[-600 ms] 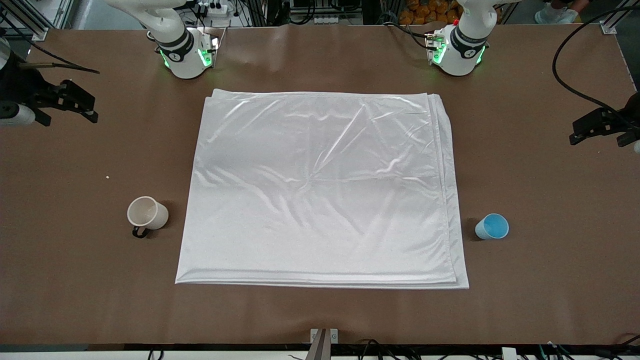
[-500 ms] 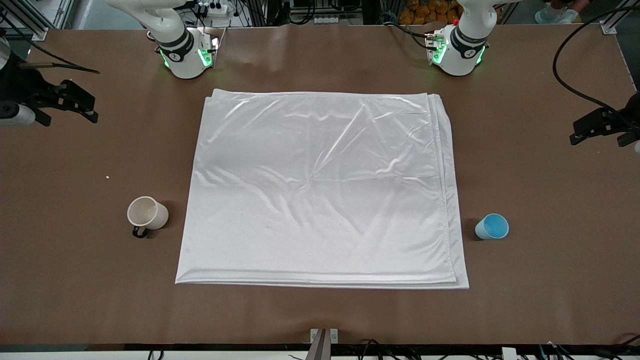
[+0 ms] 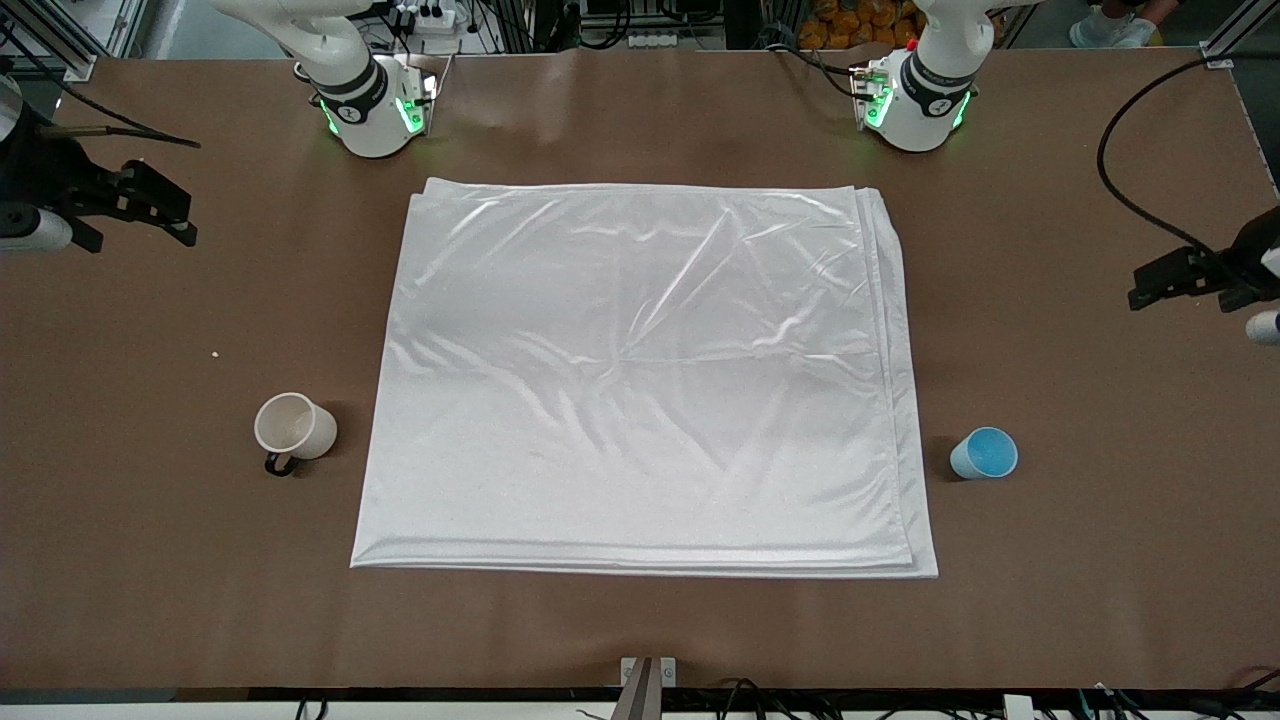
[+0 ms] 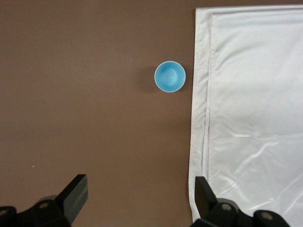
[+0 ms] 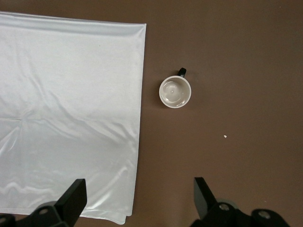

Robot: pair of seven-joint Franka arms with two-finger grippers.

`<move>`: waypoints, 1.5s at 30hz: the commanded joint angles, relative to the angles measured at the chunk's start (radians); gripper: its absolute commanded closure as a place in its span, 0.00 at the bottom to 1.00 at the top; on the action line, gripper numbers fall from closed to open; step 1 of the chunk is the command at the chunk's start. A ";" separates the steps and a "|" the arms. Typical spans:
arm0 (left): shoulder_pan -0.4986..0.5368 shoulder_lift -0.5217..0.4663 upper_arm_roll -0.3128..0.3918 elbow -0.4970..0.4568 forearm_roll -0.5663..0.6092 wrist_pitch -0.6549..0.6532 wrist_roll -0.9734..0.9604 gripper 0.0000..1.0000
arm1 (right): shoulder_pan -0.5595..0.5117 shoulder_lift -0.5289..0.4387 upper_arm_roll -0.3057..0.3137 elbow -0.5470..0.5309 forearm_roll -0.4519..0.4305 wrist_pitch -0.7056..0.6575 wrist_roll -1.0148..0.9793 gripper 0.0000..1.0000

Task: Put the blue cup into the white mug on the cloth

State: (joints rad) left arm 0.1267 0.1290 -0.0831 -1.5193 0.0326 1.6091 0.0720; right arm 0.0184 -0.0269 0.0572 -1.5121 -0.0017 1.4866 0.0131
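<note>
The white cloth point(image 3: 640, 380) lies flat in the middle of the table. The blue cup point(image 3: 984, 453) stands upright on the bare table beside the cloth, toward the left arm's end. The white mug point(image 3: 293, 425) stands upright beside the cloth toward the right arm's end, its black handle toward the front camera. My left gripper point(image 3: 1190, 275) is open and empty, high over bare table at its end; its wrist view shows the cup point(image 4: 170, 76) and the cloth edge point(image 4: 255, 94). My right gripper point(image 3: 150, 205) is open and empty over its end; its wrist view shows the mug point(image 5: 174, 91).
The two arm bases point(image 3: 370, 110) point(image 3: 915, 100) stand at the table's back edge. A black cable point(image 3: 1130, 180) loops over the left arm's end. A small white crumb point(image 3: 215, 353) lies on the table near the mug. A metal bracket point(image 3: 647, 680) sits at the front edge.
My left gripper has shifted a little toward the cloth and lower in the front view. The right arm, cup, mug and cloth have not moved.
</note>
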 commanded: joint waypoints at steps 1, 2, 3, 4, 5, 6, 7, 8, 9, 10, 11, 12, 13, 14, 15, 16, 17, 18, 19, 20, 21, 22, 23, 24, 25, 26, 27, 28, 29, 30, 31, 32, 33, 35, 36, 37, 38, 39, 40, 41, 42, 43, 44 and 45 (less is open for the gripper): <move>0.060 0.118 -0.003 0.004 0.020 0.139 -0.044 0.00 | -0.011 0.010 0.003 0.012 -0.014 -0.011 -0.010 0.00; 0.074 0.142 -0.004 0.002 0.020 0.162 -0.046 0.00 | -0.011 0.010 0.003 0.013 -0.014 -0.009 -0.009 0.00; 0.080 0.165 -0.004 0.002 0.018 0.179 -0.046 0.00 | -0.011 0.010 0.003 0.013 -0.014 -0.009 -0.008 0.00; 0.080 0.187 -0.004 0.004 0.018 0.192 -0.046 0.00 | -0.011 0.010 0.003 0.013 -0.014 -0.009 -0.008 0.00; 0.080 0.204 -0.004 0.002 0.018 0.204 -0.050 0.00 | -0.011 0.010 0.003 0.013 -0.014 -0.009 -0.008 0.00; 0.079 0.219 -0.004 0.001 0.018 0.218 -0.055 0.00 | -0.011 0.012 0.003 0.013 -0.012 -0.008 -0.008 0.00; 0.079 0.228 -0.004 -0.001 0.018 0.230 -0.058 0.00 | -0.011 0.013 0.003 0.013 -0.009 -0.008 -0.008 0.00; 0.079 0.233 -0.003 -0.002 0.020 0.241 -0.060 0.00 | -0.008 0.019 0.003 0.013 -0.011 -0.005 -0.007 0.00; 0.079 0.238 -0.003 -0.002 0.020 0.248 -0.061 0.00 | -0.003 0.025 0.003 0.013 -0.011 -0.005 -0.002 0.00; 0.079 0.242 -0.003 -0.002 0.020 0.256 -0.061 0.00 | 0.000 0.031 0.004 0.013 -0.012 -0.003 0.001 0.00; 0.077 0.250 -0.003 -0.002 0.020 0.265 -0.061 0.00 | 0.001 0.039 0.004 0.013 -0.012 -0.002 0.001 0.00; 0.077 0.257 -0.003 -0.002 0.020 0.276 -0.061 0.00 | 0.003 0.047 0.004 0.013 -0.014 0.000 0.002 0.00; 0.074 0.270 -0.004 -0.002 0.020 0.288 -0.063 0.00 | 0.003 0.054 0.004 0.013 -0.015 0.000 0.002 0.00; 0.071 0.284 -0.004 -0.002 0.020 0.305 -0.067 0.00 | 0.002 0.064 0.004 0.012 -0.015 0.000 0.002 0.00; 0.067 0.293 -0.004 -0.004 0.020 0.319 -0.075 0.00 | 0.000 0.073 0.004 0.012 -0.015 0.001 0.002 0.00; 0.065 0.300 -0.006 -0.004 0.020 0.330 -0.084 0.00 | -0.005 0.082 0.004 0.012 -0.015 0.001 0.002 0.00; 0.064 0.307 -0.007 -0.005 0.020 0.337 -0.092 0.00 | -0.009 0.093 0.003 0.012 -0.017 0.001 0.002 0.00; 0.062 0.314 -0.009 -0.004 0.020 0.344 -0.098 0.00 | -0.011 0.105 0.001 0.012 -0.018 0.001 0.002 0.00; 0.059 0.322 -0.010 -0.004 0.020 0.351 -0.100 0.00 | -0.015 0.119 0.000 0.012 -0.021 0.003 0.002 0.00; 0.059 0.328 -0.012 -0.004 0.020 0.362 -0.101 0.00 | -0.020 0.134 -0.002 0.012 -0.026 0.004 0.002 0.00; 0.059 0.334 -0.014 -0.005 0.020 0.371 -0.101 0.00 | -0.025 0.148 -0.003 0.012 -0.029 0.006 0.002 0.00; 0.059 0.343 -0.017 -0.005 0.020 0.379 -0.101 0.00 | -0.032 0.165 -0.003 0.012 -0.031 0.014 0.004 0.00; 0.057 0.353 -0.017 -0.004 0.020 0.388 -0.103 0.00 | -0.041 0.180 -0.003 0.012 -0.031 0.026 0.004 0.00; 0.054 0.362 -0.017 -0.004 0.020 0.397 -0.103 0.00 | -0.049 0.195 -0.003 0.012 -0.031 0.041 0.007 0.00; 0.047 0.368 -0.017 -0.005 0.020 0.408 -0.103 0.00 | -0.057 0.208 -0.003 0.012 -0.031 0.059 0.010 0.00; 0.041 0.376 -0.017 -0.005 0.018 0.419 -0.104 0.00 | -0.064 0.222 -0.003 0.012 -0.031 0.076 0.018 0.00; 0.038 0.383 -0.017 -0.005 0.018 0.428 -0.104 0.00 | -0.071 0.234 -0.003 0.012 -0.031 0.090 0.025 0.00; 0.034 0.391 -0.017 -0.005 0.018 0.436 -0.106 0.00 | -0.075 0.249 -0.003 0.013 -0.031 0.105 0.034 0.00; 0.033 0.397 -0.017 -0.007 0.018 0.443 -0.115 0.00 | -0.078 0.260 -0.003 0.012 -0.031 0.118 0.042 0.00; 0.031 0.403 -0.017 -0.007 0.018 0.449 -0.133 0.00 | -0.084 0.274 -0.003 0.012 -0.031 0.129 0.050 0.00; 0.031 0.408 -0.017 -0.007 0.018 0.453 -0.153 0.00 | -0.090 0.286 -0.003 0.013 -0.031 0.141 0.056 0.00; 0.027 0.411 -0.017 -0.007 0.018 0.454 -0.165 0.00 | -0.100 0.298 -0.003 0.013 -0.031 0.153 0.059 0.00; 0.021 0.416 -0.017 -0.007 0.018 0.457 -0.175 0.00 | -0.109 0.312 -0.003 0.013 -0.031 0.162 0.062 0.00; 0.008 0.428 -0.017 -0.007 0.018 0.463 -0.178 0.00 | -0.124 0.337 -0.003 0.013 -0.029 0.176 0.065 0.00; 0.005 0.434 -0.017 -0.009 0.018 0.471 -0.179 0.00 | -0.132 0.349 -0.003 0.013 -0.026 0.178 0.068 0.00; 0.005 0.437 -0.017 -0.010 0.018 0.477 -0.181 0.00 | -0.141 0.360 -0.003 0.013 -0.024 0.179 0.073 0.00; 0.005 0.439 -0.017 -0.015 0.018 0.482 -0.182 0.00 | -0.147 0.370 -0.003 0.013 -0.023 0.179 0.076 0.00; 0.005 0.443 -0.017 -0.022 0.018 0.488 -0.182 0.00 | -0.152 0.381 -0.003 0.015 -0.023 0.179 0.082 0.00; 0.007 0.446 -0.017 -0.030 0.018 0.497 -0.184 0.00 | -0.153 0.390 -0.003 0.016 -0.023 0.184 0.091 0.00; 0.008 0.448 -0.017 -0.042 0.015 0.511 -0.184 0.00 | -0.156 0.401 -0.003 0.018 -0.023 0.193 0.103 0.00; 0.007 0.448 -0.017 -0.056 0.010 0.528 -0.184 0.00 | -0.158 0.410 -0.003 0.021 -0.023 0.204 0.119 0.00; 0.007 0.449 -0.017 -0.070 0.009 0.549 -0.184 0.00 | -0.158 0.418 -0.003 0.021 -0.023 0.211 0.134 0.00; 0.005 0.448 -0.017 -0.088 0.007 0.572 -0.184 0.00 | -0.158 0.427 -0.003 0.023 -0.023 0.219 0.148 0.00; 0.007 0.446 -0.017 -0.107 0.007 0.589 -0.184 0.00 | -0.158 0.436 -0.003 0.024 -0.023 0.224 0.162 0.00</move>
State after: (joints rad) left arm 0.1313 0.5793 -0.0993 -1.5552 0.0375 2.1132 -0.0902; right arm -0.1301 0.3643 0.0414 -1.5171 -0.0212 1.6936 0.0977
